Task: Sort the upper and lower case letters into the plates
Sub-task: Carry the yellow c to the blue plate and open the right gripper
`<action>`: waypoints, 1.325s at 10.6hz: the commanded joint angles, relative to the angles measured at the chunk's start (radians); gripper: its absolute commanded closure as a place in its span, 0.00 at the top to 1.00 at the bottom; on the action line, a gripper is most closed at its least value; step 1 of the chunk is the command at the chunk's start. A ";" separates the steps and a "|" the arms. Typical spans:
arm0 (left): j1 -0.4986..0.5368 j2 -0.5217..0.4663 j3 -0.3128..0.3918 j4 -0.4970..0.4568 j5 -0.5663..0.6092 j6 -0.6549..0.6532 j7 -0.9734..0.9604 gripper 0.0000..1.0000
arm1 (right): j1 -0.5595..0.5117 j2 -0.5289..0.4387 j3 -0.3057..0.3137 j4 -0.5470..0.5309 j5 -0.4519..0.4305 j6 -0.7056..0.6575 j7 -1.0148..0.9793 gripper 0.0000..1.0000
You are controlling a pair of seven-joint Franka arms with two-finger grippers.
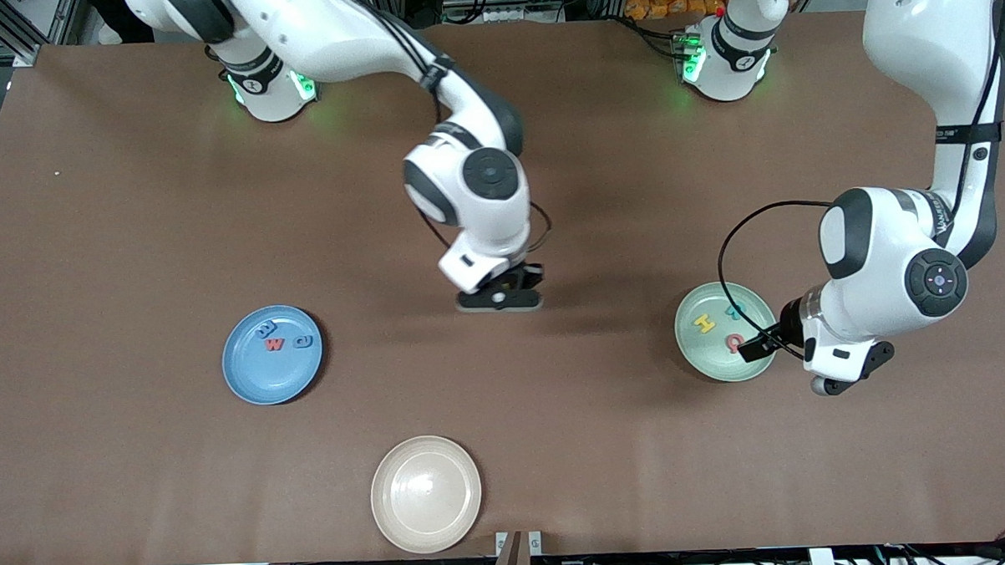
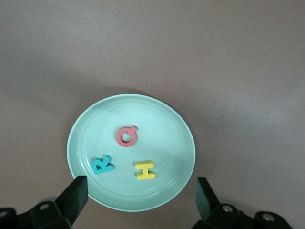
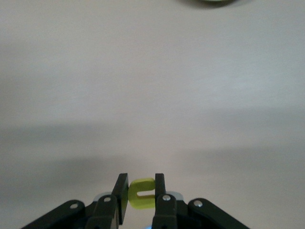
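Observation:
The blue plate [image 1: 263, 379] lies toward the right arm's end of the table and holds three small letters, two blue and one red [image 1: 276, 344]. The pale green plate [image 1: 714, 357] lies toward the left arm's end and holds a yellow H [image 2: 145, 170], a teal R [image 2: 102, 164] and a red Q [image 2: 127, 136]. My right gripper [image 1: 500, 299] is over the table between the two plates, shut on a lime-green letter [image 3: 143, 196]. My left gripper [image 2: 141, 200] is open and empty over the edge of the green plate [image 2: 86, 129].
A cream-white plate [image 1: 426, 494] lies empty near the table's front edge, nearer to the front camera than the other two. The brown table [image 1: 132, 203] is bare around the plates except for a blue letter beneath the right arm. Both arm bases stand along the table's back edge.

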 commanded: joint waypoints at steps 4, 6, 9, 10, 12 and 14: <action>-0.240 0.009 0.002 0.004 0.125 0.012 -0.262 1.00 | -0.345 -0.345 0.003 -0.405 0.054 -0.056 -0.406 0.00; -0.334 0.015 0.002 0.006 0.139 0.012 -0.353 1.00 | -0.396 -0.339 -0.084 -0.430 0.055 -0.050 -0.562 0.00; -0.495 0.059 0.002 0.015 0.131 0.012 -0.383 1.00 | -0.433 -0.295 -0.132 -0.493 0.055 0.100 -0.606 0.00; -0.527 0.084 -0.001 0.029 0.125 0.013 -0.434 1.00 | -0.433 -0.283 -0.132 -0.499 0.055 0.106 -0.604 0.00; -0.607 0.134 -0.006 0.050 0.092 0.071 -0.593 1.00 | -0.436 -0.263 -0.133 -0.499 0.055 0.120 -0.604 0.34; -0.687 0.171 -0.006 0.049 0.058 0.212 -0.774 1.00 | -0.441 -0.270 -0.145 -0.498 0.055 0.111 -0.612 0.89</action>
